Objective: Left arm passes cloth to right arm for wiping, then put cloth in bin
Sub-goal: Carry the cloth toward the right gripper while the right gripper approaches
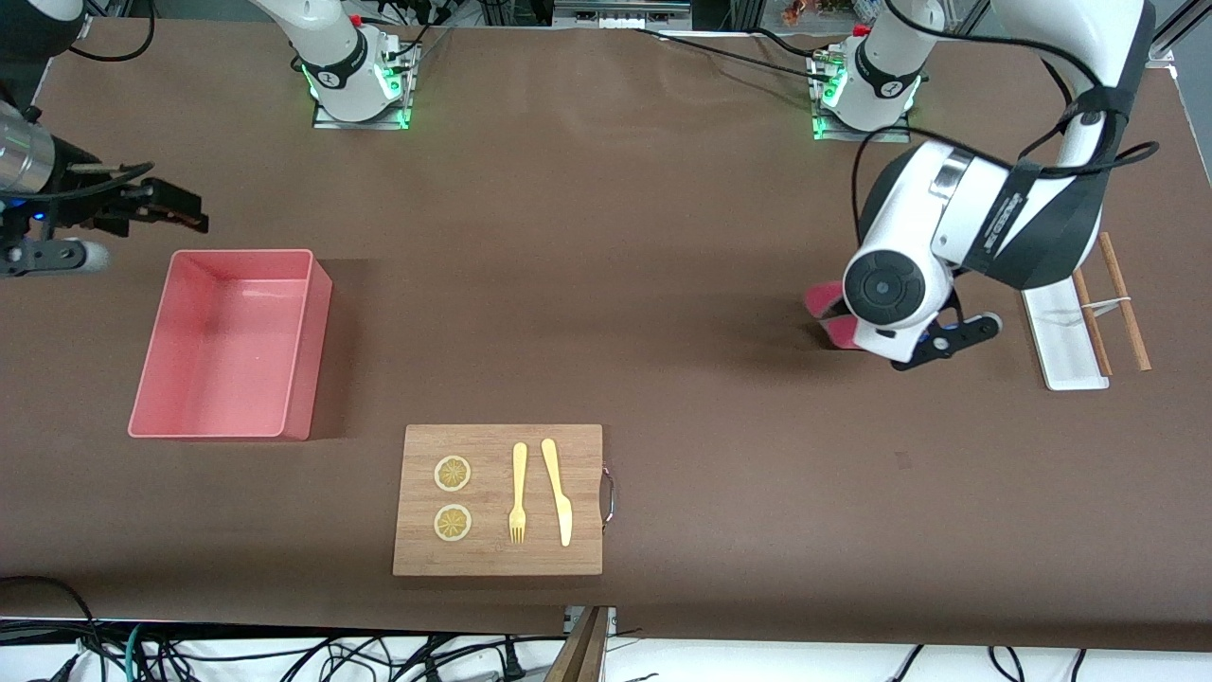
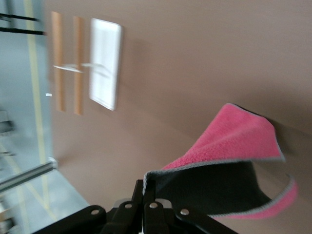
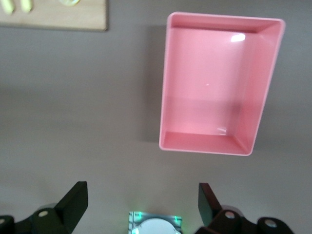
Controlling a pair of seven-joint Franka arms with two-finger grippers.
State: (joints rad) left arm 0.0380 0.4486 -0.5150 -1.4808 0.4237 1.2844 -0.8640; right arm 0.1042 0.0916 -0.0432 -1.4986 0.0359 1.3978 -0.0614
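Observation:
The crimson-pink cloth (image 1: 826, 313) hangs folded from my left gripper (image 2: 146, 184), high over the table beside the white tray, toward the left arm's end. In the left wrist view the fingers are shut on a grey-trimmed edge of the cloth (image 2: 239, 141). In the front view the left arm's wrist (image 1: 895, 289) hides those fingers. The salmon-pink bin (image 1: 227, 341) stands empty toward the right arm's end and also shows in the right wrist view (image 3: 209, 145). My right gripper (image 1: 180, 210) hovers open and empty above the table beside the bin; it also shows in the right wrist view (image 3: 141, 197).
A wooden board (image 1: 497, 559) with two lemon slices, a yellow fork and a yellow knife lies near the front camera. The small white tray (image 1: 1065, 341) and two brown chopsticks (image 1: 1122, 303) lie at the left arm's end.

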